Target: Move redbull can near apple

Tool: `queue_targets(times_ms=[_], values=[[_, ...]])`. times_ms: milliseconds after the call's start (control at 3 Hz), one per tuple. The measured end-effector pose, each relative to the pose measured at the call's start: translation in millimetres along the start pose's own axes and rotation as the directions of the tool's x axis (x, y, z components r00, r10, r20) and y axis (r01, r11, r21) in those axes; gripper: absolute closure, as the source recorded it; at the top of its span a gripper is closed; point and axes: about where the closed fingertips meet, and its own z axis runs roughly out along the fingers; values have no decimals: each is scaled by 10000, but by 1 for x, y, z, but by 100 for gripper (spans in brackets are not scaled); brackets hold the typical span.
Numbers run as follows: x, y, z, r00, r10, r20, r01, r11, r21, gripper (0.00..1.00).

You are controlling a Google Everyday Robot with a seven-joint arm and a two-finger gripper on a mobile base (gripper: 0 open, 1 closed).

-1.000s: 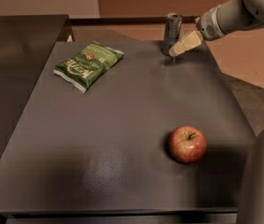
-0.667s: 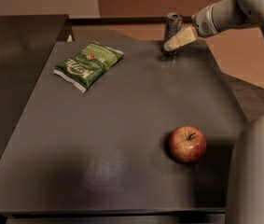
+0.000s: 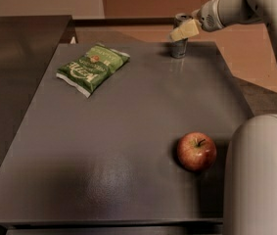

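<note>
The redbull can point(image 3: 179, 49) stands upright at the far edge of the dark grey table point(image 3: 128, 131), right of centre. My gripper point(image 3: 185, 30) reaches in from the upper right and sits right at the can's upper half, covering part of it. The apple point(image 3: 196, 152), red with yellowish patches and a short stem, lies near the table's front right, far from the can.
A green snack bag point(image 3: 93, 67) lies at the table's far left. A second dark surface point(image 3: 15, 72) adjoins on the left. My white body point(image 3: 260, 175) fills the lower right corner, just right of the apple. My arm point(image 3: 245, 6) spans the top right.
My gripper has moved left and slightly up, from just right of the can to over its upper part. The can, apple and bag have not moved.
</note>
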Motion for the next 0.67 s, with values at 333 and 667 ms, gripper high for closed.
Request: queue_targets(times_ms=[333, 667], values=[[-6, 3, -1, 9999, 111, 42, -111, 9998, -150, 42], [-5, 6, -7, 9997, 227, -32, -228, 9995, -222, 64]])
